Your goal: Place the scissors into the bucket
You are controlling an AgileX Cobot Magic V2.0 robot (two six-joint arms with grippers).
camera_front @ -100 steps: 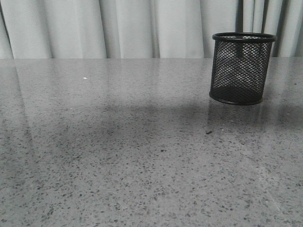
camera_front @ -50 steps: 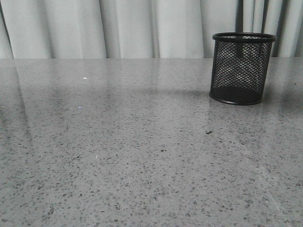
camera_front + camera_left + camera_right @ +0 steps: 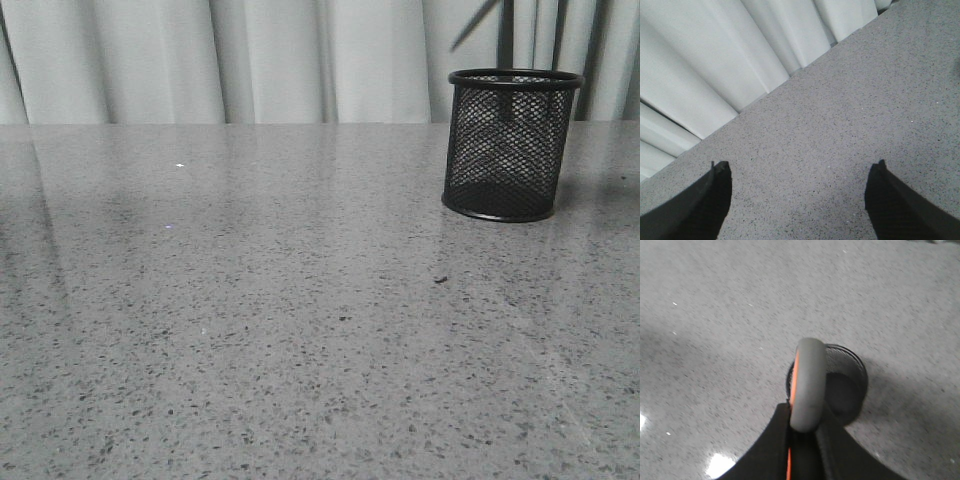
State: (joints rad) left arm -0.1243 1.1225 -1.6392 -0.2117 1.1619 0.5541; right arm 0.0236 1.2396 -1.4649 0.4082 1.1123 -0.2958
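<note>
Spanning whole front view: grey speckled table (image 3: 300,330), curtain (image 3: 250,60) behind. Bucket (image 3: 512,145) upright at 2 o'clock, far right. Scissors (image 3: 807,382) clamped in right gripper (image 3: 802,440), grey loop with orange lining up, directly over bucket mouth (image 3: 842,385), blades hidden. Left gripper (image 3: 797,200) spread wide over bare table, holding nothing.

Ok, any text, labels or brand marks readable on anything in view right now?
None. The black wire-mesh bucket, the grey-and-orange scissors handle held in the right claw, the speckled grey table and the pale curtain all show no writing.
</note>
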